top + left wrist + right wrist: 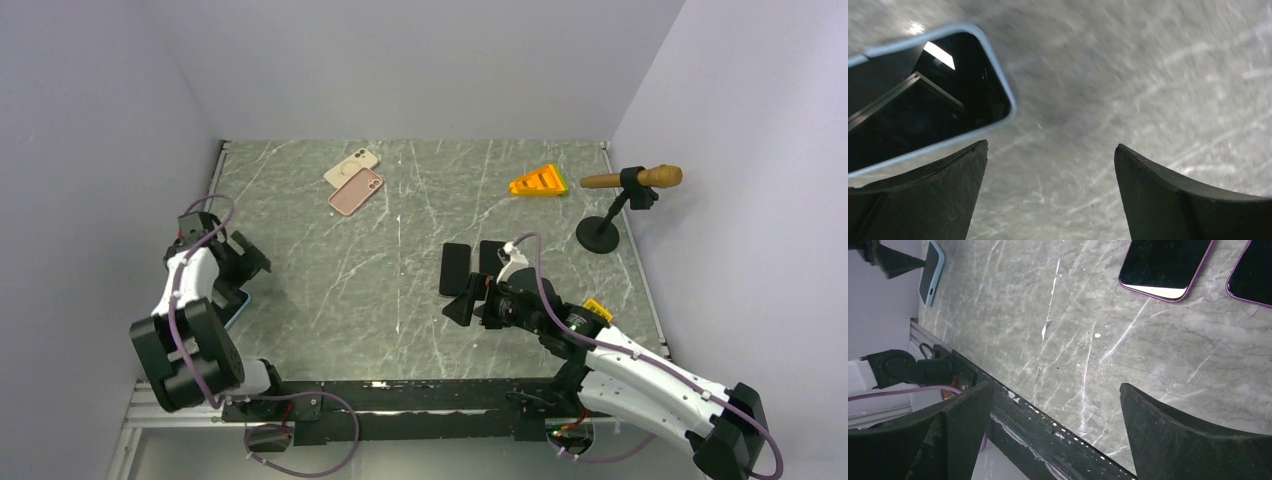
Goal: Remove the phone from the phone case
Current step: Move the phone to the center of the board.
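Observation:
A phone with a dark screen in a light blue case (923, 100) lies flat on the grey marble table, up and left of my left gripper (1050, 150). That gripper is open and empty just above the table. In the top view the blue case (240, 308) peeks out beside the left arm, near the left gripper (250, 262). It also shows in the right wrist view (930, 272). My right gripper (1055, 386) is open and empty over the table's near edge. Two dark phones with purple rims (1168, 265) (1253, 270) lie just beyond it.
A pink case (355, 190) and a cream case (352, 165) lie at the back middle. An orange-yellow wedge (538, 182) and a microphone on a black stand (630, 180) are at the back right. The black mounting rail (1048, 435) runs along the near edge.

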